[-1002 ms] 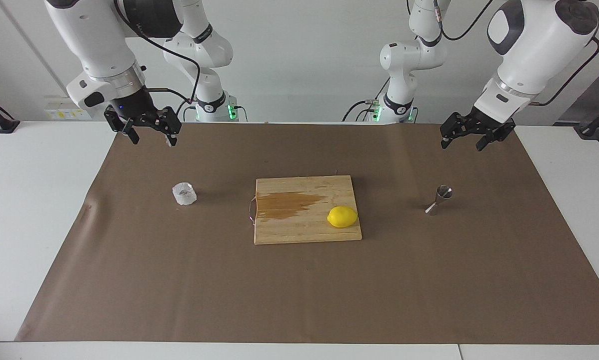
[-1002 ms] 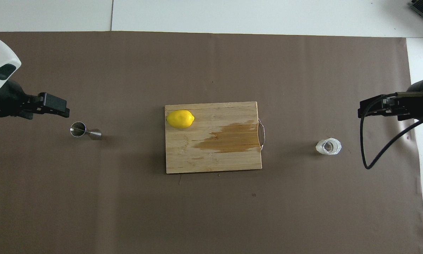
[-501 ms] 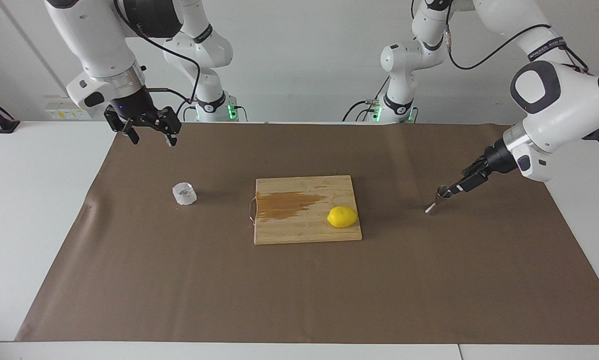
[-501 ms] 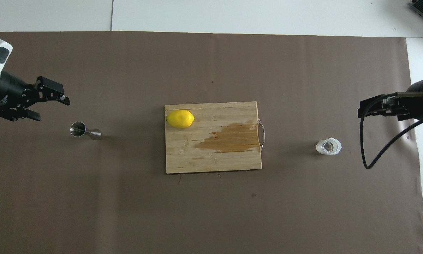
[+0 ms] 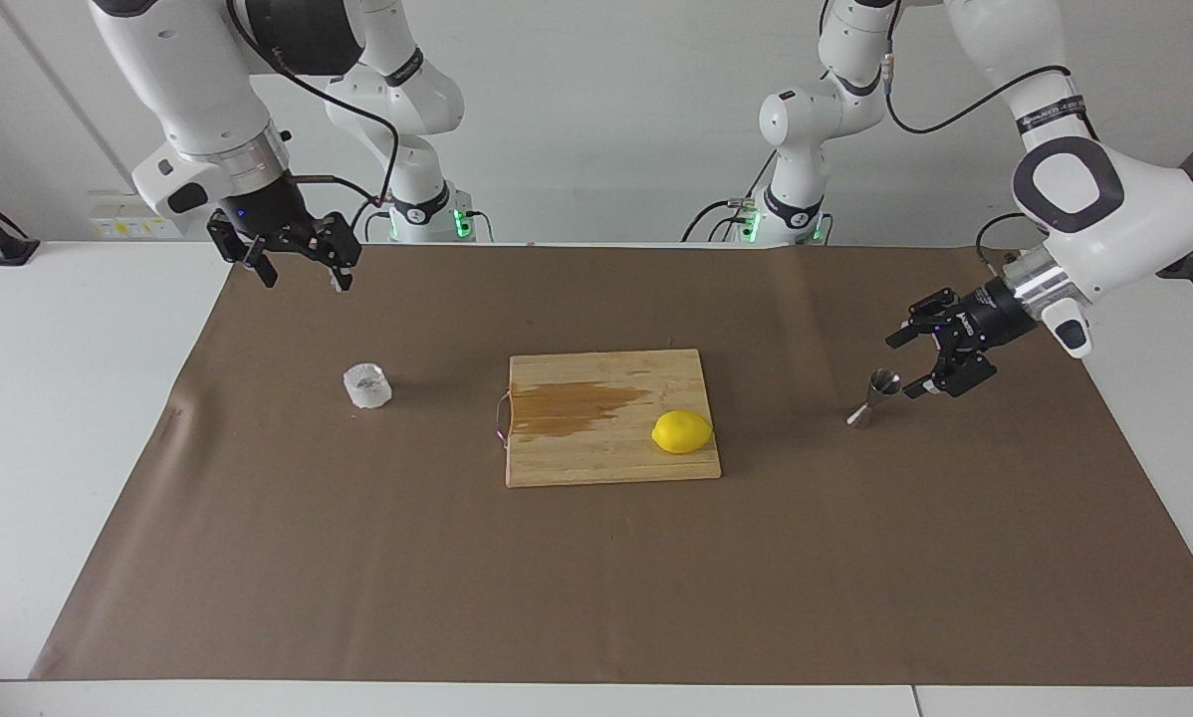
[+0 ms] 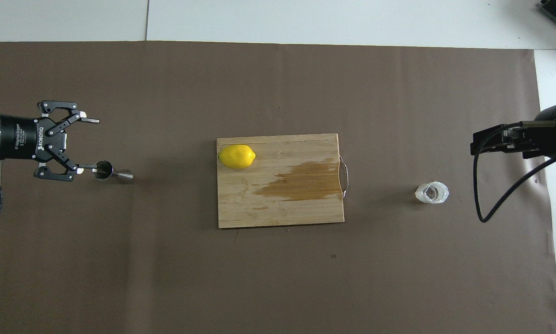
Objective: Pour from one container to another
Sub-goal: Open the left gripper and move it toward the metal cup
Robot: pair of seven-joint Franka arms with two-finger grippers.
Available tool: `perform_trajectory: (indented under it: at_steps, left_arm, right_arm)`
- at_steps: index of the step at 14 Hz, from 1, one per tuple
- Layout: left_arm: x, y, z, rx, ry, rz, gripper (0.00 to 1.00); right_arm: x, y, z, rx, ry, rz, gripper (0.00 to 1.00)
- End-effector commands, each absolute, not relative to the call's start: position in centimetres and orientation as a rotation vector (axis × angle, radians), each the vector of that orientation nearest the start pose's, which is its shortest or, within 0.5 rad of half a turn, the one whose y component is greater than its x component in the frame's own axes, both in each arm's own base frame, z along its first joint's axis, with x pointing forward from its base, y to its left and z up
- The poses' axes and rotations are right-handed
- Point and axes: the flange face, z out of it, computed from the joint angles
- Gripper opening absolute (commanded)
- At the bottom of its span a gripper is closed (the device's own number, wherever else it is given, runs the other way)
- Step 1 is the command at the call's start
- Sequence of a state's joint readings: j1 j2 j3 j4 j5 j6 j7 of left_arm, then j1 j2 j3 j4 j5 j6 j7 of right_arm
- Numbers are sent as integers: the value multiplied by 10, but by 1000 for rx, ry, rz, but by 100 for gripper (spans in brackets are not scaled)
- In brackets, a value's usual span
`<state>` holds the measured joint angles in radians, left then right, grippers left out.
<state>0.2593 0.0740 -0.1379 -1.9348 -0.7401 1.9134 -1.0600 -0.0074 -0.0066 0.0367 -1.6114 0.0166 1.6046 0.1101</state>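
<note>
Lemon [image 5: 682, 432] on cutting board [image 5: 596, 458] between tumbler [image 5: 367, 386], jigger [image 5: 875, 396]; left gripper [image 5: 913, 362], right gripper [image 5: 303, 272] spread wide, empty.

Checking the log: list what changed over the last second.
The left hand came down from above the brown mat, open, still well above the shiny steel hourglass jigger, holding nothing. The right hand, clear faceted glass tumbler, yellow lemon and wooden cutting board stayed put.

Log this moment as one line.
left gripper open above jigger | right gripper open, waiting above tumbler | nothing held
</note>
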Motion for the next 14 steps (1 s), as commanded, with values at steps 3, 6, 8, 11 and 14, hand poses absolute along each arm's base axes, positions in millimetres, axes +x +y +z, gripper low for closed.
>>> perform_trajectory:
  at_steps: [3, 6, 8, 11, 14]
  left_arm:
    - [528, 43, 419, 1539, 1878, -556, 100]
    - [515, 61, 397, 1423, 1977, -586, 100]
    - [505, 80, 386, 1345, 2027, -585, 100]
    - [501, 82, 367, 1224, 2077, -580, 100]
    - [497, 77, 359, 1195, 2089, -582, 100]
  right_arm:
    - [551, 15, 613, -3116, 106, 19, 100]
    - [551, 15, 613, -3118, 106, 19, 100]
    - [551, 15, 613, -3118, 106, 19, 100]
    - [551, 15, 613, -3118, 106, 19, 100]
    - [551, 16, 613, -3118, 104, 19, 100]
